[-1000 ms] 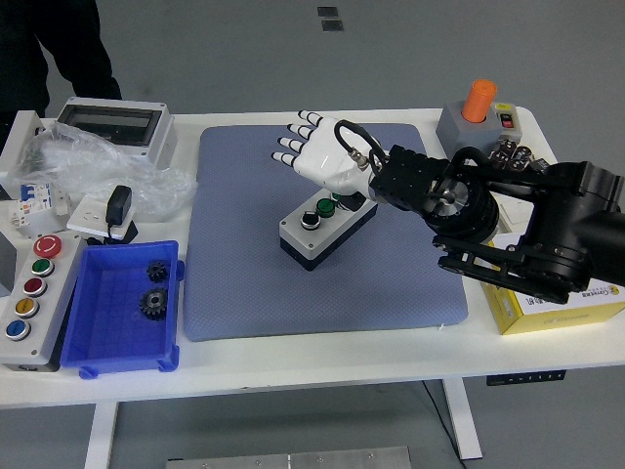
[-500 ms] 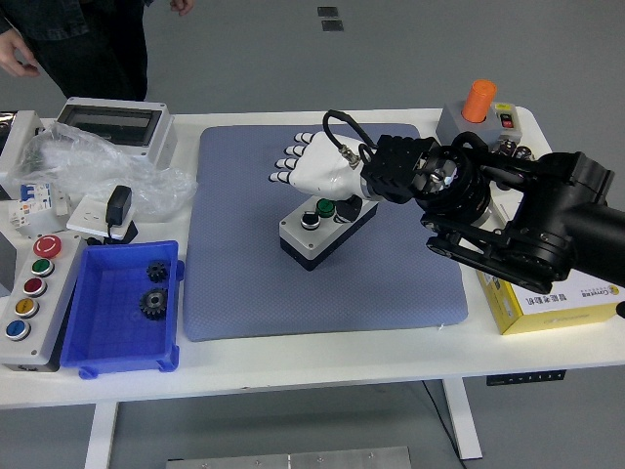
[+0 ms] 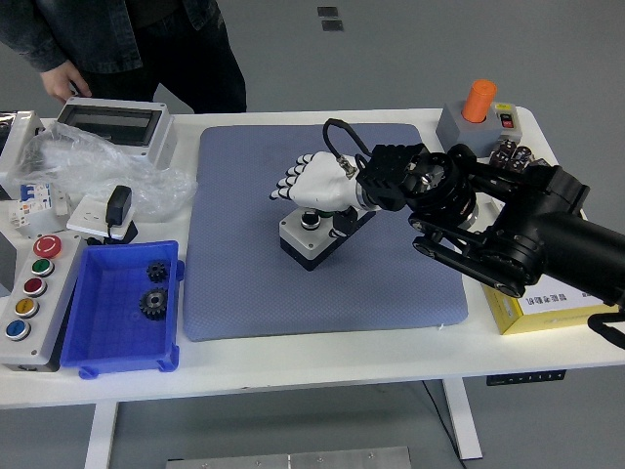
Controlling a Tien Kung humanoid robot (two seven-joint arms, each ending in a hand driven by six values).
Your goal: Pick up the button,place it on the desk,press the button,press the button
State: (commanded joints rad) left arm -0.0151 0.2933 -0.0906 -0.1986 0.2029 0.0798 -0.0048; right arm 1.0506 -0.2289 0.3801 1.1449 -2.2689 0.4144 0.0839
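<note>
The grey-and-black button box [image 3: 312,241] lies on the blue mat [image 3: 244,283] at the table's middle. My right hand [image 3: 296,185], white with dark fingertips, is lowered palm-down onto the box's top, its fingers stretched out flat toward the left. The palm covers the far part of the box, so only a black button [image 3: 311,219] and the edge of a green one show beneath it. The fingers grasp nothing. My black right arm [image 3: 488,220] reaches in from the right edge. My left arm is out of view.
A blue bin [image 3: 117,342] with two gears and a control panel [image 3: 31,293] with several coloured buttons stand at the front left. A grey enclosure [image 3: 112,122] and plastic bag [image 3: 88,166] lie behind them. A person's hand [image 3: 63,83] hangs near the enclosure. An orange knob box [image 3: 477,112] and yellow carton [image 3: 557,303] sit at the right.
My right hand has tipped forward and come down from above the box's far end onto its top. The person has stepped in along the far left side.
</note>
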